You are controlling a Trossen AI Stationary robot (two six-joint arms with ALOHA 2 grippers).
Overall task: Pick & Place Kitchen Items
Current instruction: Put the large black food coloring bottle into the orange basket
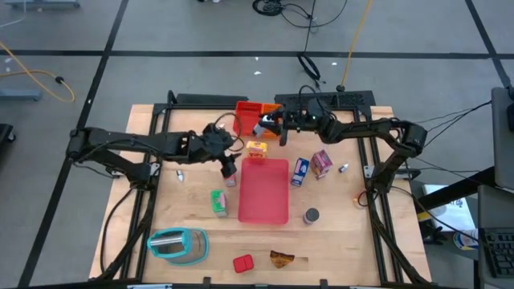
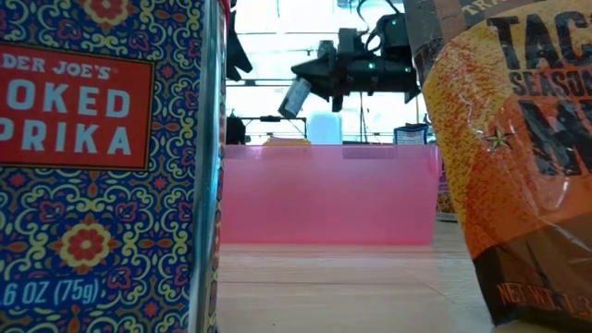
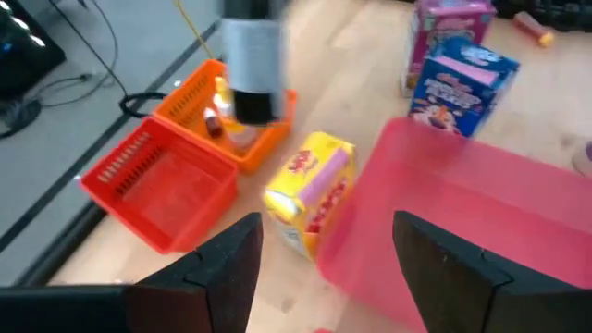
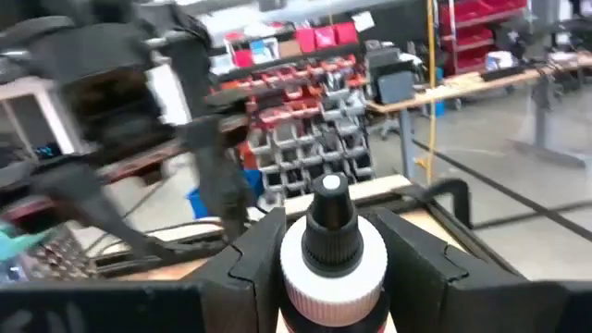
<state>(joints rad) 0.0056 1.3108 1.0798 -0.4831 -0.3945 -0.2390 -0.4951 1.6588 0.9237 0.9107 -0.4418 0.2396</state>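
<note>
The wooden table (image 1: pixel 337 233) carries a pink tray (image 1: pixel 263 190) and an orange bin (image 1: pixel 267 117) at the far edge. The right gripper (image 4: pixel 333 242), over that bin, is clamped on a small bottle (image 4: pixel 333 248); better lower it inside before releasing. The left gripper (image 3: pixel 324 250), fingers apart, hangs beside the yellow box (image 3: pixel 310 190).
</note>
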